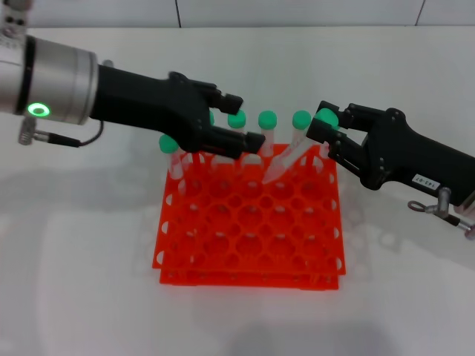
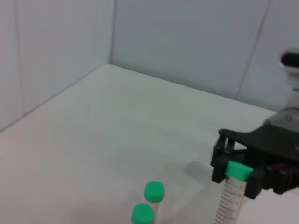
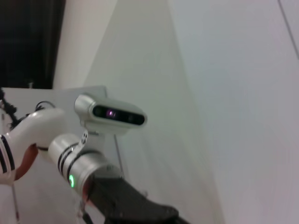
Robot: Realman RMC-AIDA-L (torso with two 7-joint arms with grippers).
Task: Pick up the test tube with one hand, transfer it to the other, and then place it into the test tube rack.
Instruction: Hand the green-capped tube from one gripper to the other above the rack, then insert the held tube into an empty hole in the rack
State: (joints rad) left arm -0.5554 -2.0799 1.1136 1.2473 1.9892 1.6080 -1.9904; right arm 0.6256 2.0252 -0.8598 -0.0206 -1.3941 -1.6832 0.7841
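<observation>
White tabletop (image 1: 89, 297) and pale wall panels frame the scene, head view. Left arm (image 1: 52, 81), silver-white w/ a green light, reaches in from the upper left, angled down & toward centre. Right arm enters from the right edge, black forearm w/ a small white label, slanting up & inward over the rack's far right corner.

Orange-red test tube rack (image 1: 249, 230) sits mid-table, two tiers, grid of round holes. Green-capped tubes (image 1: 267, 120) stand upright along its far row; one more (image 1: 169, 144) at the far left corner.

Left gripper (image 1: 249, 122) hovers over the rack's far row, fingers spread apart, upper finger (image 1: 226, 99) above, lower finger (image 1: 241, 142) beside the standing tubes; nothing btwn them.

Right gripper (image 1: 323, 132) is clamped on the test tube (image 1: 286, 159) just below its green cap. Tube hangs tilted, cap up at the gripper, pointed clear tip slanting down-left to the rack's far rows; can't tell whether the tip touches the rack.

Left wrist view: right gripper (image 2: 233, 163) seen farther off, black jaws closed around the capped tube (image 2: 229, 196), printed graduations on its side; two other green caps (image 2: 148, 203) nearby.

Right wrist view: left arm (image 3: 84, 168) w/ green light & its wrist camera (image 3: 112, 114) against the wall.
</observation>
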